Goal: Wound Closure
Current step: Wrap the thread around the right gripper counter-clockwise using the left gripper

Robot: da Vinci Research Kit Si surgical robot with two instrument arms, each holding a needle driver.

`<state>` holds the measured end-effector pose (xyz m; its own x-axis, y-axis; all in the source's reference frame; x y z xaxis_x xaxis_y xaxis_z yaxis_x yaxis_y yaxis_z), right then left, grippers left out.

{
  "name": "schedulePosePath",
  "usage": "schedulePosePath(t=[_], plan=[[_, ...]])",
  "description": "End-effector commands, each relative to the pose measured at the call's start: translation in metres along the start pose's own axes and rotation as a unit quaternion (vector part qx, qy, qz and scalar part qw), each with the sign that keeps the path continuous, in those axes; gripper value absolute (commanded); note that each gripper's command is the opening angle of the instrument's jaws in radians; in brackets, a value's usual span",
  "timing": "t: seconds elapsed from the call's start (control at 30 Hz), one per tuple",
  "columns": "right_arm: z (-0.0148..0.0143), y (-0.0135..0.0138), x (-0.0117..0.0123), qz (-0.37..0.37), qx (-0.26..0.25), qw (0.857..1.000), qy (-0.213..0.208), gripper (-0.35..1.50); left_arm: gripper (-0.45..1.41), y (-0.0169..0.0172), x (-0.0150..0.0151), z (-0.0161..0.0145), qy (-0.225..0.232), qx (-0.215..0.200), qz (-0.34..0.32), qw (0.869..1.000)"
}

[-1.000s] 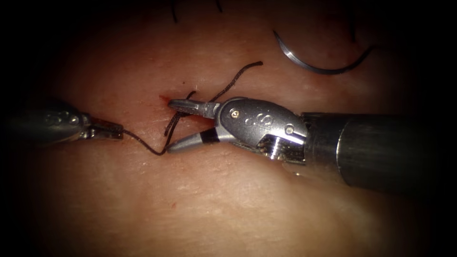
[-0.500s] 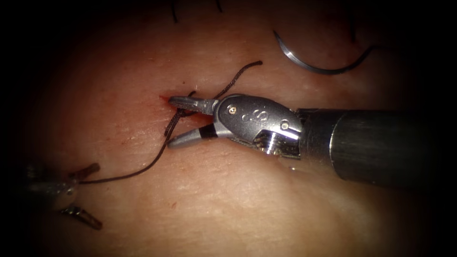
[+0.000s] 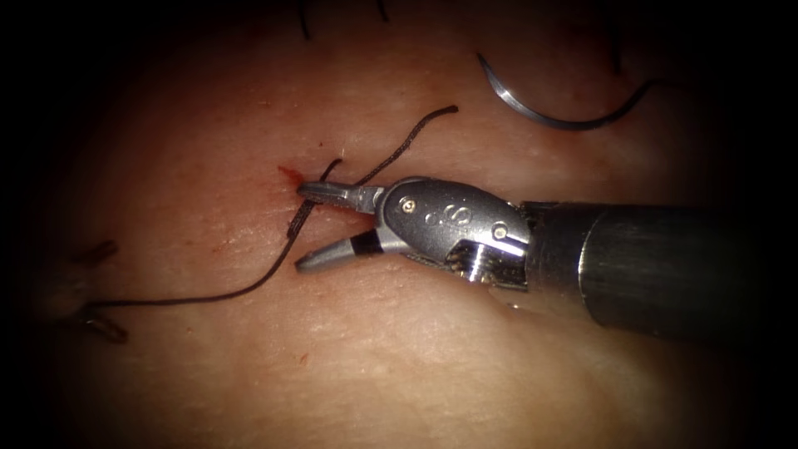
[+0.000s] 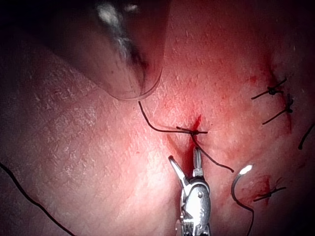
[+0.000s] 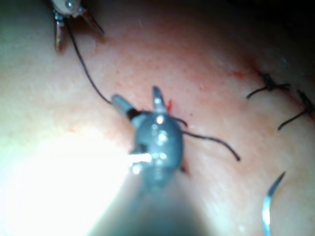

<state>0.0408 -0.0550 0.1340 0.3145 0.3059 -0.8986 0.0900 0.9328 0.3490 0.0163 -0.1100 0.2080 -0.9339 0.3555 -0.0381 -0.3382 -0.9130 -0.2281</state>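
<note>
— Thread (image 3: 199, 297) at far left: what has it?
— The left tool (image 3: 83, 291), jaws spread, holds nothing; the strand's end lies between them.
— And mid-frame?
— The thread rises to the knot (image 3: 312, 195) at the cut. The right tool (image 3: 312, 226) straddles it there, jaws wide apart, empty.
— The needle (image 3: 553, 104)?
— Loose on the tissue (image 3: 399, 357), upper right.

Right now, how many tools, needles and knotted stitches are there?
Tools: 2, left tool and right tool, both jaws open, holding nothing.
Needles: 1, lying free on the tissue, right of the cut.
Knotted stitches: 4, in the left wrist view.
Total: 7.
</note>
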Motion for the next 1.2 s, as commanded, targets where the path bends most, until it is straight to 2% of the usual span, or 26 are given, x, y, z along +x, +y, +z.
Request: schedulePosePath(t=[0.03,0.07,0.1,0.17,0.23,0.43,0.53,0.67,0.77,0.83,0.87,0.9,0.93,0.97,1.0,1.03,1.1,1.2], plan=[[0.0007,0.0002,-0.0003,0.0,0.001,1.0,0.001,1.19,0.88,0.0009,0.0002,0.0008,0.0,-0.002,0.001,1.0],[0.0007,0.0002,-0.0003,0.0,-0.001,1.0,0.0,1.19,0.86,0.001,0.0001,0.0008,-0.002,-0.002,0.001,1.0],[0.0007,0.0002,-0.0003,0.0,-0.001,1.0,0.0,1.19,0.68,0.0014,0.0,0.0007,-0.005,0.0,0.001,1.0],[0.0007,0.0002,-0.0003,0.0,-0.001,1.0,0.002,1.19,-0.01,0.0016,-0.0001,0.0006,-0.017,-0.012,0.005,1.0],[0.0005,0.0002,-0.0003,0.0,-0.004,1.0,0.002,1.19,-0.45,0.0015,-0.0003,0.0009,-0.034,-0.021,0.014,0.999],[0.0001,0.0005,-0.0002,0.003,-0.02,1.0,0.008,1.18,-0.45,0.001,-0.0003,0.0003,-0.038,-0.028,0.018,0.999],[0.0009,0.0008,0.0,0.005,-0.042,0.999,0.017,1.18,-0.45,0.0015,0.0009,-0.0007,-0.012,-0.029,0.014,0.999],[0.0018,0.0019,-0.0002,0.024,-0.096,0.995,0.025,1.16,-0.45,0.0023,0.0031,-0.0021,0.003,-0.033,0.037,0.999],[0.0024,0.0027,-0.0006,0.031,-0.126,0.991,0.015,1.16,-0.45,0.0025,0.004,-0.0027,0.006,-0.034,0.046,0.998],[0.0032,0.0032,-0.0013,0.046,-0.155,0.987,0.007,1.08,-0.45,0.0024,0.0047,-0.0032,0.011,-0.034,0.05,0.998],[0.0036,0.0033,-0.0016,0.046,-0.159,0.986,0.007,0.96,-0.45,0.0023,0.0048,-0.0034,0.013,-0.035,0.052,0.998],[0.0036,0.0033,-0.0016,0.046,-0.159,0.986,0.007,0.96,-0.45,0.0023,0.0048,-0.0034,0.013,-0.035,0.052,0.998],[0.0042,0.0033,-0.0023,0.044,-0.153,0.987,0.009,0.62,-0.45,0.0021,0.005,-0.0038,0.016,-0.035,0.053,0.998],[0.0046,0.0032,-0.0028,0.04,-0.149,0.988,0.011,0.37,-0.45,0.0019,0.0051,-0.004,0.018,-0.035,0.052,0.998],[0.005,0.003,-0.0033,0.037,-0.146,0.988,0.012,-0.08,-0.45,0.0016,0.0054,-0.0045,0.022,-0.032,0.055,0.998],[0.0052,0.0028,-0.0037,0.034,-0.143,0.989,0.012,-0.35,-0.45,0.0013,0.0056,-0.0048,0.026,-0.031,0.056,0.998],[0.006,0.0021,-0.0049,0.029,-0.139,0.99,0.014,-0.35,-0.45,0.0005,0.007,-0.0062,0.043,-0.029,0.057,0.997],[0.0064,0.0018,-0.0051,0.027,-0.136,0.99,0.014,-0.35,-0.45,0.0,0.0093,-0.0073,0.063,-0.025,0.066,0.995]])
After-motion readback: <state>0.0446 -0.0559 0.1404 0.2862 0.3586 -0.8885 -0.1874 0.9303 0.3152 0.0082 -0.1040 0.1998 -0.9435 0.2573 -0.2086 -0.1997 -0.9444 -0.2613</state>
